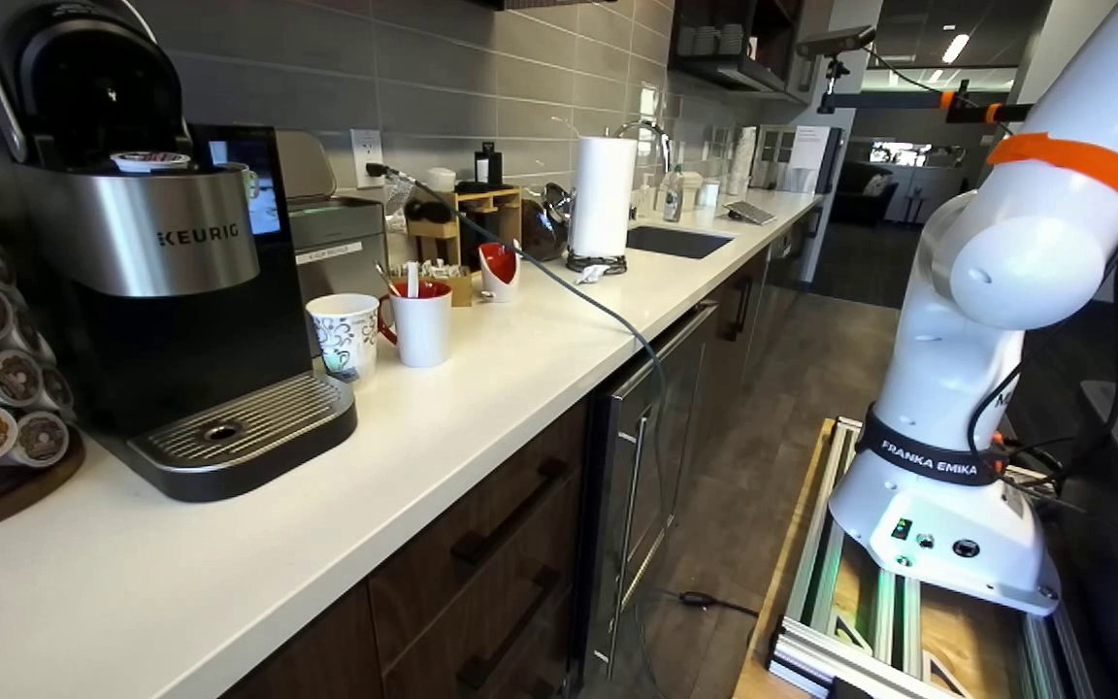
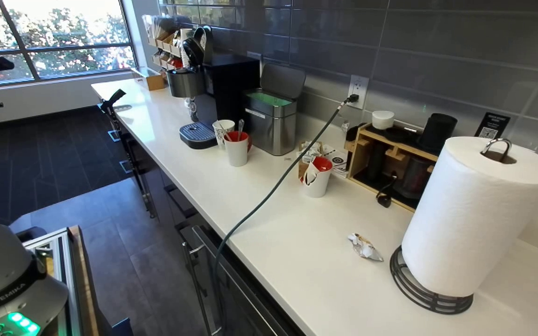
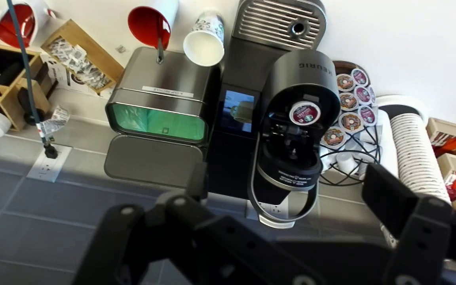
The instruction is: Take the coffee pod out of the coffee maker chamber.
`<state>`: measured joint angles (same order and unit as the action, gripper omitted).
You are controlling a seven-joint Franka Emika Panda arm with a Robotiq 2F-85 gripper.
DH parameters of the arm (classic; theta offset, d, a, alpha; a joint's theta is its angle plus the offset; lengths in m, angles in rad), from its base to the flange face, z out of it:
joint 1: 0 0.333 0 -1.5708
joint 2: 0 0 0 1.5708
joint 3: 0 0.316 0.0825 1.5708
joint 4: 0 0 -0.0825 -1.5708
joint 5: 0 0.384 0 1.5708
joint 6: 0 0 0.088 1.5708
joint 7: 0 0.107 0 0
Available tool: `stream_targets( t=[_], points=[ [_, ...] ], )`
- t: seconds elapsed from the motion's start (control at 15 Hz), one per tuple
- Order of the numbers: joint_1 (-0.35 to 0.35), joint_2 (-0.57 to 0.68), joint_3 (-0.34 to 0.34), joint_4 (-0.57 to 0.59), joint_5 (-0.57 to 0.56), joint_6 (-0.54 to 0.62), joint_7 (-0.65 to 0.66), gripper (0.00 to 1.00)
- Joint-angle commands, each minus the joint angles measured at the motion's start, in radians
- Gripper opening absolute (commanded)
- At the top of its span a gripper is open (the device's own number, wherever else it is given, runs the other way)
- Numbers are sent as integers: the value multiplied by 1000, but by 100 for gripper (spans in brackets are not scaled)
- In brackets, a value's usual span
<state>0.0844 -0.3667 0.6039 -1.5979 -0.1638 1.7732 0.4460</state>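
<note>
Found the coffee maker chamber (image 1: 98,68) standing open in an exterior view, with the coffee pod (image 1: 151,163) seated lid-up beneath its raised black dome, at the top of the silver front (image 1: 132,238). Noted on that front, in dark capitals: KEURIG; readable also, upside down, in the wrist view. Observed on the pod's lid, in the wrist view, a dark red field, a small green roundel and pale print too fine to read. Found the gripper (image 3: 287,178) released, with fingers (image 3: 388,196) wide apart and the open chamber seen between. Read, upside down, on the label (image 3: 167,92) of the metal bin (image 3: 152,71) beside the brewer (image 3: 299,73): apparently K-CUP RECYCLE. Noted round-faced pods (image 3: 351,122), orange-brown and purple, banked on the brewer's opposite side, with lettering too small to make out. Read FRANKA EMIKA in white on the black band (image 1: 930,459) at the foot of the arm (image 1: 957,369). Logged in an exterior view a black sign (image 2: 492,125) bearing a QR code under a blurred heading.
</note>
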Motion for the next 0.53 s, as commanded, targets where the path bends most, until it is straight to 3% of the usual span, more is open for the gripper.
stream_targets(
  t=[0.0,0.27,0.33,0.47],
  points=[
    [19,198,62,179,-88,-47,9,100],
    [80,392,84,322,-159,-150,62,100],
    [55,449,136,362,-168,-164,77,100],
    [99,535,159,404,-205,-169,117,100]
  ],
)
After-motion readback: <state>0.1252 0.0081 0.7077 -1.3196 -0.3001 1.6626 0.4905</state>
